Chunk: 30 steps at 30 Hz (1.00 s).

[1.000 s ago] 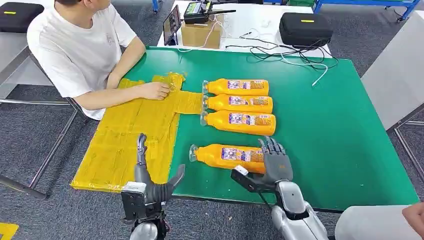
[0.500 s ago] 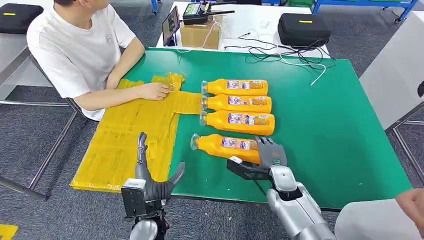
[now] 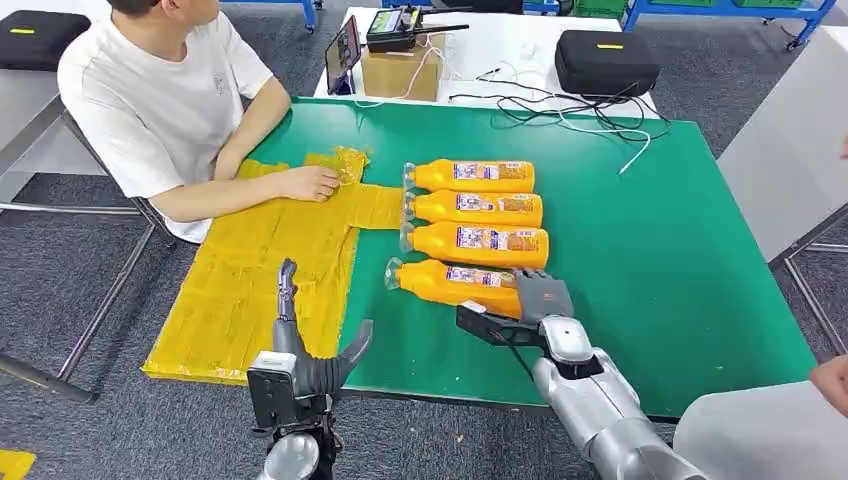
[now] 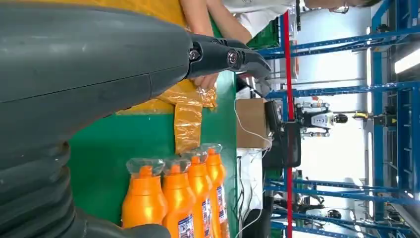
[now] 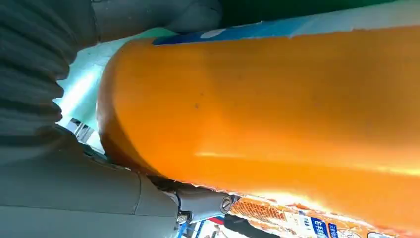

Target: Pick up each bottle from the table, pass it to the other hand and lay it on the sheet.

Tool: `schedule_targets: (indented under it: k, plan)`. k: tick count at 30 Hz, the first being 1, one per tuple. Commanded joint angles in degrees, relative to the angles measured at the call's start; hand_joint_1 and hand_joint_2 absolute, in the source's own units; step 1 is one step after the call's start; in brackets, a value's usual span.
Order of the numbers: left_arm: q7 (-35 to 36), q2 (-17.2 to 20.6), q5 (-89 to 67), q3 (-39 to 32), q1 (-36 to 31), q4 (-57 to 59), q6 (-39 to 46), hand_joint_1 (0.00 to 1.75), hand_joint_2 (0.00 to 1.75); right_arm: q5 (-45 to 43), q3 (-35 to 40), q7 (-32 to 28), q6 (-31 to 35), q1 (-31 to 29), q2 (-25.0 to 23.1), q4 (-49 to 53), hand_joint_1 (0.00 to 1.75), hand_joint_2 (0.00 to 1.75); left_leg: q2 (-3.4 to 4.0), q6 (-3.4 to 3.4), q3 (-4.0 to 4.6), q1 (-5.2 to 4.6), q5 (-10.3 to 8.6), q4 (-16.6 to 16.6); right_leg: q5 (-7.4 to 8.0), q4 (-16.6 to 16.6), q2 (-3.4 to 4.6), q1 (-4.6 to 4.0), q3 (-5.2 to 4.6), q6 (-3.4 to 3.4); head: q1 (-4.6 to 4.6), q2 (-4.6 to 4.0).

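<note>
The right hand (image 3: 535,300) fingers wrap the nearest bottle (image 3: 455,282); left hand (image 3: 305,365) fingers spread, empty.

Silver arms (image 3: 600,410), dark grey ribbed-cover hands (image 3: 540,305)

Four orange bottles (image 3: 470,229) lying side by side on green table; yellow sheet (image 3: 262,272) alongside.

Head view looks down over the table (image 3: 650,250); both wrist views sit close behind their hands, sharing the bottles (image 3: 470,230).
</note>
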<state>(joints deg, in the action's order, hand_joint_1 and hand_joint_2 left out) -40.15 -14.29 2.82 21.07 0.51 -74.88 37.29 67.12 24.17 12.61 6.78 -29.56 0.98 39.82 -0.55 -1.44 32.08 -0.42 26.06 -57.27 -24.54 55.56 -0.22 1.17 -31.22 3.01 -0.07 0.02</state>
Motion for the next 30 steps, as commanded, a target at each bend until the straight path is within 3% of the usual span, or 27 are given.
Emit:
schedule_targets:
  k: [1, 3, 4, 7, 11, 16, 20, 24, 30]
  plan:
    - [0.2, -0.3, 0.3, 0.4, -2.2, 1.0, -0.6, 0.0, 1.75, -8.9, -4.0, -11.5, 2.1, 1.6, 0.2, -7.2, 1.75, 1.75, -0.13, 0.06, -0.05, 0.06, -0.03, 0.0, 0.0, -0.1, -0.15, -0.06, 0.11, -0.08, -0.02, 0.0]
    - [0.2, -0.1, 1.0, 1.5, -1.5, 0.0, -1.4, 0.0, 1.75, -17.5, -7.9, -20.8, 3.8, 4.9, -0.9, -3.3, 1.75, 1.75, -0.17, 0.08, -0.1, 0.09, -0.05, 0.0, 0.02, -0.1, -0.2, -0.1, 0.13, -0.1, -0.02, 0.0]
    - [0.2, -0.1, 1.3, 1.6, -1.3, -0.1, -1.5, 0.0, 1.75, -18.5, -8.0, -22.7, 5.0, 6.1, -1.1, -1.7, 1.75, 1.75, -0.19, 0.1, -0.02, 0.12, -0.08, 0.0, 0.05, -0.1, -0.22, -0.13, 0.04, -0.13, 0.0, 0.0]
    - [0.2, -0.4, 6.5, 1.5, -0.2, -0.4, -2.0, 0.0, 1.75, -31.3, -10.5, -32.3, 12.7, 15.8, -3.9, 13.3, 1.75, 1.75, -0.08, 0.13, -0.07, 0.16, -0.04, 0.1, 0.05, -0.2, -0.12, -0.16, -0.04, -0.19, 0.02, -0.02]
    - [1.1, 2.2, 18.6, 4.8, -1.0, 1.4, -6.2, 0.0, 1.75, -40.4, -10.6, -34.8, 18.5, 20.7, -5.7, 22.3, 1.75, 1.75, -0.03, 0.09, 0.0, 0.04, 0.03, 0.0, -0.02, 0.0, -0.08, -0.05, 0.06, -0.11, -0.04, 0.0]
    - [0.2, 3.8, 15.9, 7.2, 0.0, -2.5, -7.2, 0.0, 1.75, -52.5, -13.9, -40.4, 17.7, 19.8, -9.0, 19.6, 1.75, 1.75, 0.02, 0.13, 0.5, 0.16, 0.09, 0.0, -0.04, 0.1, 0.11, -0.19, -0.38, -0.13, -0.02, -0.02]
    - [0.2, 4.2, 16.2, 8.1, 0.6, -3.6, -7.9, 0.0, 1.75, -55.3, -14.9, -42.7, 18.7, 19.3, -10.3, 18.8, 1.75, 1.75, 0.13, 0.13, 0.64, 0.17, 0.08, 0.0, -0.03, 0.1, 0.12, -0.19, -0.52, -0.13, -0.02, -0.02]
    - [5.6, 6.2, 26.5, 9.5, 1.9, -6.8, -17.8, 0.0, 1.75, -61.9, -16.3, -46.3, 19.9, 19.0, -12.1, 21.2, 1.75, 1.75, 0.12, 0.13, 0.75, 0.1, 0.07, 0.0, -0.03, 0.1, 0.12, -0.1, -0.67, -0.14, -0.02, -0.02]
    - [8.9, 6.5, 32.5, 8.6, 1.7, -5.4, -25.5, 0.0, 1.75, -52.6, -2.8, -44.7, 17.3, 19.2, -10.7, 19.9, 1.75, 1.75, 0.25, 0.1, 0.73, 0.09, 0.06, 0.0, 0.02, 0.0, 0.25, -0.1, -0.66, -0.1, 0.0, -0.02]
